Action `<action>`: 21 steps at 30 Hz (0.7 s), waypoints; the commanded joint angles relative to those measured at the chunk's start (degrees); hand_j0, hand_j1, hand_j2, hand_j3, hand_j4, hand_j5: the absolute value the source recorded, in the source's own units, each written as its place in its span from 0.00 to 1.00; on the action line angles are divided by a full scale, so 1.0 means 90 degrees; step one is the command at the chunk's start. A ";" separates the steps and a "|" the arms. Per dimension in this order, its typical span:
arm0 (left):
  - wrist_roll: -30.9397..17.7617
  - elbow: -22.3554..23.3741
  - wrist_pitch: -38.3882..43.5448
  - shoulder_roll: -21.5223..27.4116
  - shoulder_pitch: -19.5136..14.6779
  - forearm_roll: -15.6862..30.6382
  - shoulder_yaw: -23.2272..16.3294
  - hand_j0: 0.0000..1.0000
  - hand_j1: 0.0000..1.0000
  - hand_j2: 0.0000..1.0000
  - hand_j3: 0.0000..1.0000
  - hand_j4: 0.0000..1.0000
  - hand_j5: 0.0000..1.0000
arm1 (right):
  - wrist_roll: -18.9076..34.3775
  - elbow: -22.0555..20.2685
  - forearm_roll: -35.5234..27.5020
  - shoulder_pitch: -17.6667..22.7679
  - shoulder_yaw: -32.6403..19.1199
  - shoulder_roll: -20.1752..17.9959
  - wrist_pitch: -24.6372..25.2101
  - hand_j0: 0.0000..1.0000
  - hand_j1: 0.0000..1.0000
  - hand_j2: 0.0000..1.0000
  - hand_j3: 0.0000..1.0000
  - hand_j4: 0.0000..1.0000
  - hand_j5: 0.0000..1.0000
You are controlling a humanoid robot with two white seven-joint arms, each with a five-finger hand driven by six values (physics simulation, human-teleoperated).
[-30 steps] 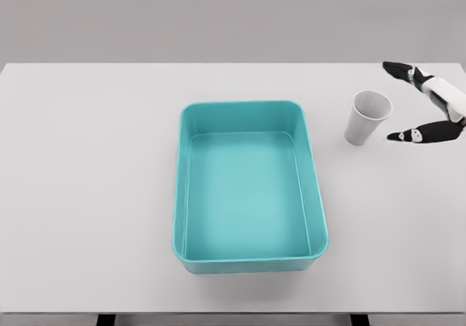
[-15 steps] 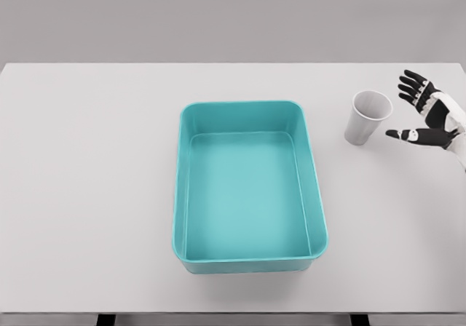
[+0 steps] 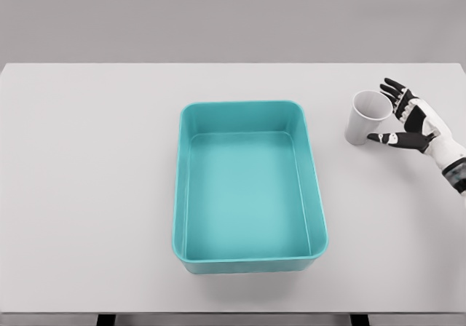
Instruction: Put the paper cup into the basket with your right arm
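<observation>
The paper cup [image 3: 368, 118] stands upright on the white surface [image 3: 87, 195], to the right of the blue-green basket [image 3: 248, 254]. The right robot hand [image 3: 405, 118] is spread wide just beside the cup, holding nothing. It should wrap the cup gently, so it doesn't squash or tip. No writing shows anywhere.

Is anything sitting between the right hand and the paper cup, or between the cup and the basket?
Nothing visible. The right hand is open right beside the paper cup, fingers spread toward it. Only bare table lies between the cup and the teal basket, whose inside holds nothing.
</observation>
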 commanded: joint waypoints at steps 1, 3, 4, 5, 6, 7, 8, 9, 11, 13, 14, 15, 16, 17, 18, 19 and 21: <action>-0.0004 -0.0005 0.0000 0.0000 0.0000 0.0000 0.0008 1.00 1.00 1.00 1.00 1.00 1.00 | 0.0000 0.0008 -0.0034 0.0000 0.0005 0.0004 0.0002 1.00 1.00 1.00 1.00 1.00 1.00; -0.0004 -0.0005 0.0000 0.0000 0.0000 0.0000 -0.0002 1.00 1.00 1.00 1.00 1.00 1.00 | 0.0000 0.0057 -0.0034 0.0000 0.0014 0.0014 0.0002 1.00 1.00 1.00 1.00 1.00 1.00; 0.0005 -0.0005 0.0000 0.0000 0.0000 0.0000 -0.0002 1.00 1.00 1.00 1.00 1.00 1.00 | 0.0000 0.0106 -0.0034 0.0000 0.0015 0.0023 -0.0066 1.00 1.00 1.00 1.00 1.00 1.00; -0.0004 -0.0005 0.0000 0.0000 0.0000 0.0000 -0.0002 1.00 1.00 1.00 1.00 1.00 1.00 | 0.0000 0.0135 -0.0034 0.0000 0.0015 0.0053 -0.0115 1.00 1.00 1.00 1.00 1.00 1.00; -0.0004 -0.0005 0.0000 0.0000 0.0000 0.0000 -0.0002 1.00 1.00 1.00 1.00 1.00 1.00 | 0.0000 0.0165 -0.0034 0.0000 0.0015 0.0053 -0.0125 1.00 1.00 1.00 1.00 1.00 1.00; -0.0004 0.0015 0.0000 0.0000 0.0000 0.0000 -0.0002 1.00 1.00 1.00 1.00 1.00 1.00 | 0.0000 0.0165 -0.0034 0.0000 0.0015 0.0053 -0.0125 1.00 1.00 1.00 1.00 1.00 1.00; -0.0004 -0.0005 0.0000 0.0000 0.0000 0.0000 -0.0002 1.00 1.00 1.00 1.00 1.00 1.00 | 0.0000 0.0165 -0.0034 0.0000 0.0034 0.0062 -0.0125 1.00 1.00 1.00 1.00 1.00 1.00; 0.0005 0.0014 0.0000 0.0000 0.0000 0.0000 -0.0002 1.00 1.00 1.00 1.00 1.00 1.00 | 0.0000 0.0165 -0.0034 0.0000 0.0093 0.0062 -0.0125 1.00 1.00 1.00 1.00 1.00 1.00; 0.0005 -0.0005 0.0000 0.0000 0.0000 0.0000 -0.0002 1.00 1.00 1.00 1.00 1.00 1.00 | 0.0000 0.0155 -0.0034 0.0000 0.0122 0.0062 -0.0125 1.00 1.00 1.00 1.00 1.00 1.00; -0.0004 -0.0005 0.0000 0.0000 0.0000 0.0000 -0.0002 1.00 1.00 1.00 1.00 1.00 1.00 | 0.0000 0.0155 -0.0034 0.0000 0.0151 0.0062 -0.0125 1.00 1.00 1.00 1.00 1.00 1.00; -0.0004 -0.0005 0.0000 0.0000 0.0000 0.0000 -0.0002 1.00 1.00 1.00 1.00 1.00 1.00 | 0.0000 0.0155 -0.0034 0.0000 0.0151 0.0072 -0.0125 1.00 1.00 1.00 1.00 1.00 1.00; -0.0004 0.0014 0.0000 0.0000 0.0000 0.0000 -0.0002 1.00 1.00 1.00 1.00 1.00 1.00 | 0.0000 0.0165 -0.0034 -0.0010 0.0161 0.0131 -0.0125 1.00 1.00 1.00 1.00 1.00 1.00; -0.0004 -0.0005 0.0000 0.0000 0.0000 0.0000 -0.0002 1.00 1.00 1.00 1.00 1.00 1.00 | 0.0000 0.0165 -0.0024 -0.0010 0.0171 0.0150 -0.0125 1.00 1.00 1.00 1.00 1.00 1.00; -0.0004 0.0014 0.0000 0.0000 0.0000 0.0000 -0.0002 1.00 1.00 1.00 1.00 1.00 1.00 | 0.0000 0.0165 -0.0024 -0.0010 0.0181 0.0160 -0.0125 1.00 1.00 1.00 1.00 1.00 1.00; 0.0005 -0.0005 0.0000 0.0000 0.0000 0.0000 -0.0002 1.00 1.00 1.00 1.00 1.00 1.00 | 0.0000 0.0155 -0.0024 -0.0010 0.0181 0.0160 -0.0125 1.00 1.00 1.00 1.00 1.00 1.00; -0.0004 -0.0005 0.0000 0.0000 0.0000 0.0000 -0.0002 1.00 1.00 1.00 1.00 1.00 1.00 | 0.0000 0.0165 -0.0024 -0.0010 0.0181 0.0170 -0.0125 1.00 1.00 1.00 1.00 1.00 1.00; -0.0004 -0.0005 0.0000 0.0000 0.0000 0.0000 0.0008 1.00 1.00 1.00 1.00 1.00 1.00 | 0.0000 0.0194 0.0132 -0.0010 0.0181 0.0199 -0.0125 1.00 1.00 1.00 1.00 1.00 1.00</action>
